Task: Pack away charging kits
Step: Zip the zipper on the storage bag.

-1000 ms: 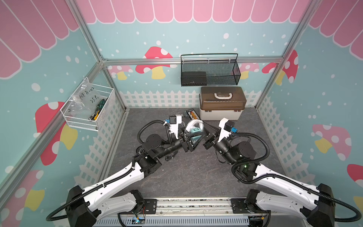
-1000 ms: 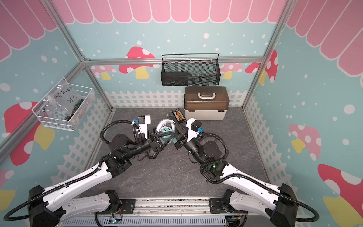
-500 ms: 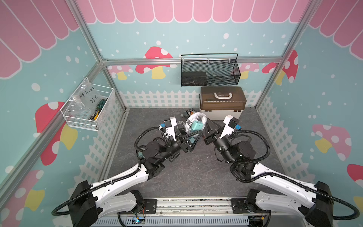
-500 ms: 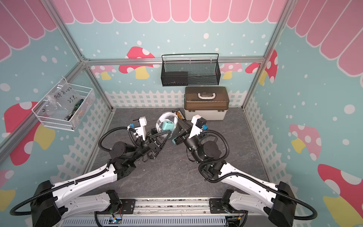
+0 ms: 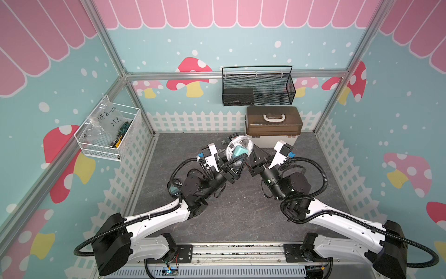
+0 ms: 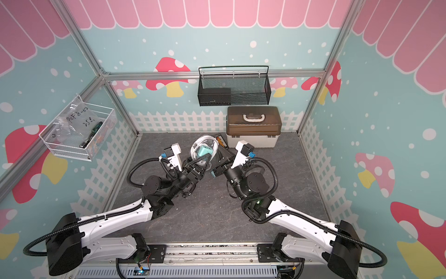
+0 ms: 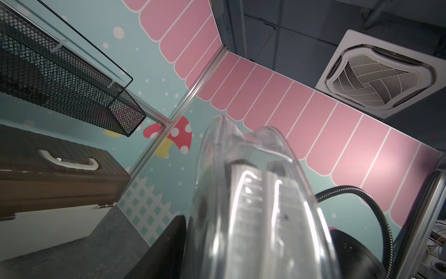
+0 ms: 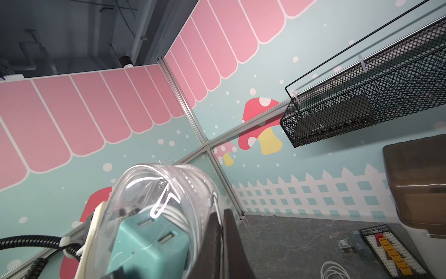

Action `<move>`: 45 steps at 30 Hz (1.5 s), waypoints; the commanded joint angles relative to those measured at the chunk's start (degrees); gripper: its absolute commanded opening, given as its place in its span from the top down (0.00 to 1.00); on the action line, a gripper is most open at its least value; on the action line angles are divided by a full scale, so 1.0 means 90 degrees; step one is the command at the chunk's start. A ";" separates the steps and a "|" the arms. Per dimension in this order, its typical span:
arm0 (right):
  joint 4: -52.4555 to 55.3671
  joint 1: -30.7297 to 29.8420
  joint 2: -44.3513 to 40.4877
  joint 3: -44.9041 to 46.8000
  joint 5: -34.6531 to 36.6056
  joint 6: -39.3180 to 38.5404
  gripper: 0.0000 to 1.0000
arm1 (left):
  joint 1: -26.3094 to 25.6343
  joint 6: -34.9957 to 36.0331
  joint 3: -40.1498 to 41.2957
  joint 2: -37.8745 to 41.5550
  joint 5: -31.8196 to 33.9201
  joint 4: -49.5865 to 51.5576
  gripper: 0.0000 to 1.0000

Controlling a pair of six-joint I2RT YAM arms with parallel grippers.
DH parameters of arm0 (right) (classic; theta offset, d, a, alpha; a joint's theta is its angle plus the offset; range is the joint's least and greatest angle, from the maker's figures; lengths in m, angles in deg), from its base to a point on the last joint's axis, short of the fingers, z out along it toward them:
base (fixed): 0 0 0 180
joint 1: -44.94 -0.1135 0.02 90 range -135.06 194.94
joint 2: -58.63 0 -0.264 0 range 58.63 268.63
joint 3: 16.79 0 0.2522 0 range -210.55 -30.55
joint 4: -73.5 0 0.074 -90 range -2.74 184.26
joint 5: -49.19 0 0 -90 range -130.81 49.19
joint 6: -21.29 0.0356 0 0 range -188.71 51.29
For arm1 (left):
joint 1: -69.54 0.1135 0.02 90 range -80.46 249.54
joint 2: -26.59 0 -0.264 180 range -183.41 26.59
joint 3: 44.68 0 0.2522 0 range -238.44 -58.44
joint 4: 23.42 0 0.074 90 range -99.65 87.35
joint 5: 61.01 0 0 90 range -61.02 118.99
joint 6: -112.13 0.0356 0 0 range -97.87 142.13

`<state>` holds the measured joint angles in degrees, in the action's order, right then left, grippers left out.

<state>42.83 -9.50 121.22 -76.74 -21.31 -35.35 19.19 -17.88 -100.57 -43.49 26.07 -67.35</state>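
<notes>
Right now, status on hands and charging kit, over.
Right hand shut on clear round plastic case holding teal cube adapter. Left hand at case, grip unclear. Aloft, nothing blocking.

The clear round case (image 5: 239,146) with its teal plug adapter (image 5: 238,152) now sits about as high above the bench (image 5: 241,217) as before, in nearly the same place; left end effector (image 5: 237,160) and right end effector (image 5: 253,154) have stayed up with it.

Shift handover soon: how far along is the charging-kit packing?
Done: a teal adapter and white cable sit inside the clear case. In hand: the right gripper pinches that case; the left gripper straddles it. Left: a white cable coil on the table, brown-lidded box shut.
</notes>
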 commanded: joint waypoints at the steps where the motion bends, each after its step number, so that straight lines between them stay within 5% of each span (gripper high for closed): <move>1: -0.0262 -0.0032 -0.0074 0.0016 -0.0072 0.0162 1.00 | -0.0031 0.0103 -0.0307 0.0052 0.0311 0.0120 0.46; 12: -0.0181 -0.0039 -0.0004 -0.0003 -0.0435 0.0218 1.00 | -0.0031 0.0509 -0.0596 0.0161 0.0705 0.0781 0.38; 20: 0.0329 -0.0012 -0.0066 -0.0141 -0.0470 -0.0178 1.00 | -0.0021 0.0624 -0.0686 0.0365 0.0633 0.1233 0.81; 25: 0.1417 0.0081 -0.0217 -0.0564 -0.0662 -0.0965 1.00 | 0.0008 0.0771 -0.0680 0.0728 0.0346 0.1977 0.95; 45: 0.3250 0.0686 -0.0243 -0.1484 -0.1735 -0.3530 1.00 | 0.0125 0.1392 -0.1699 0.1952 -0.1146 0.7051 1.00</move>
<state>71.42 -5.37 119.34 -88.24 -39.23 -60.72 20.94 -7.65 -114.34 -27.69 23.42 -15.68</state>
